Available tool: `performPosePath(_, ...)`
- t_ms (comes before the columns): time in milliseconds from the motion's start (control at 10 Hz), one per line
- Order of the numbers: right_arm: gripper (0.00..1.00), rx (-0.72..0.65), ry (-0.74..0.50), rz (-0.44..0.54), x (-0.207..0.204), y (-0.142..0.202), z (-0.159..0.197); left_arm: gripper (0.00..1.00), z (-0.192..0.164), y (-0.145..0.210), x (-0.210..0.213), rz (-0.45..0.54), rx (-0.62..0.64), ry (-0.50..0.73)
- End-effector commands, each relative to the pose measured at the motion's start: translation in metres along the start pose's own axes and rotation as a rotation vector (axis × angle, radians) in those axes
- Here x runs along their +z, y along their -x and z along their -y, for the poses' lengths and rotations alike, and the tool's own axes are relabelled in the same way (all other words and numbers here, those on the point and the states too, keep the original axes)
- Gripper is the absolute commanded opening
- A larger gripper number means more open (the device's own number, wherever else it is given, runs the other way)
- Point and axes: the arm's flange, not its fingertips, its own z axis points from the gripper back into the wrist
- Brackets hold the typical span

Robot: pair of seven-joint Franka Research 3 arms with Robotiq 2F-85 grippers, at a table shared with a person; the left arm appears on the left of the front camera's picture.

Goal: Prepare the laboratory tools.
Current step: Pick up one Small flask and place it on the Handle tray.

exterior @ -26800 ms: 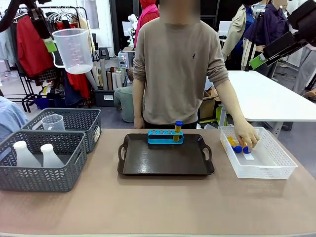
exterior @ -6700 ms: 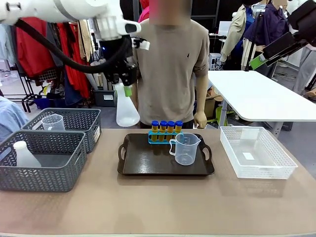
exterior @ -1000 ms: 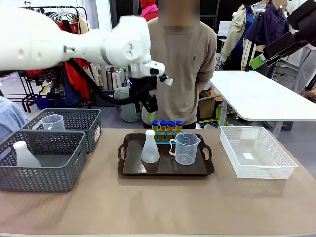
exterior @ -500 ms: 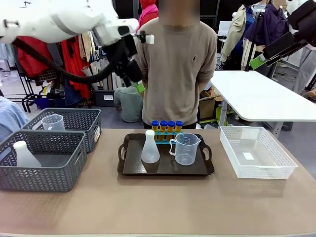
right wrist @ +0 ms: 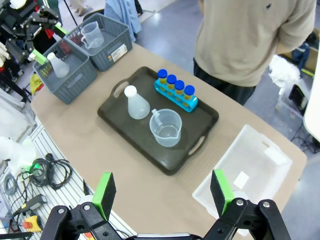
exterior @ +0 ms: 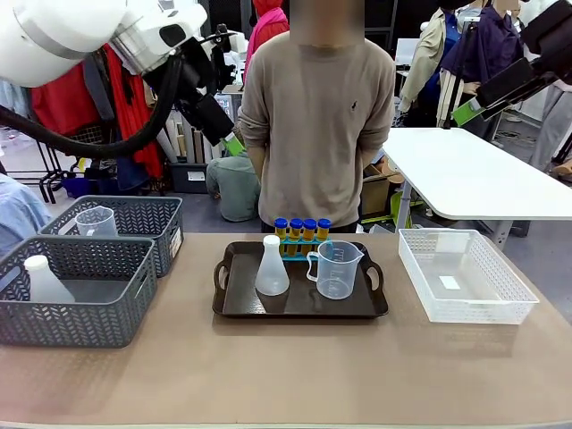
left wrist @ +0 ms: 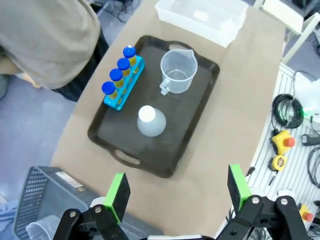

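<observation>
left gripper [left wrist: 175, 192] held wide apart and empty, raised high above the table | right gripper [right wrist: 162, 192] likewise parted, nothing grasped | tray [left wrist: 197, 107] bearing upright flask [left wrist: 151, 120], beaker [left wrist: 178, 73] and four tubes [left wrist: 119, 77] is seen from above | tubes' long axis vertical, caps up, is seen from the front [exterior: 299, 229] | person's hand [left wrist: 31, 81] visible in the left wrist view.

left gripper [exterior: 231, 143]: now raised up and back toward the upper left, empty, jaws apart | conical flask [exterior: 272, 266]: now on the dark tray [exterior: 241, 304], released | measuring beaker [exterior: 335, 269]: now on tray beside flask | four tubes [exterior: 301, 229]: rack now full
</observation>
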Motion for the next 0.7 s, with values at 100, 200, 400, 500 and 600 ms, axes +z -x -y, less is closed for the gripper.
performPosePath(100, 1.00, 0.004, -0.016, 0.011, 0.000, 0.000, 0.000, 1.00, -0.005, -0.006, -0.002, -0.009, 0.011, 0.012)
performPosePath(200, 1.00, 0.004, -0.016, 0.011, 0.000, 0.000, 0.000, 1.00, -0.005, -0.006, -0.002, -0.009, 0.011, 0.012)
performPosePath(400, 1.00, 0.004, -0.016, 0.011, 0.000, 0.000, 0.000, 1.00, -0.003, -0.004, -0.007, -0.005, 0.002, 0.013)
performPosePath(500, 1.00, 0.004, -0.016, 0.011, 0.000, 0.000, 0.000, 1.00, -0.004, 0.000, 0.010, 0.076, 0.034, 0.154)
performPosePath(600, 1.00, 0.004, -0.016, 0.011, 0.000, 0.000, 0.000, 1.00, -0.005, 0.008, 0.023, 0.107, 0.027, 0.186)
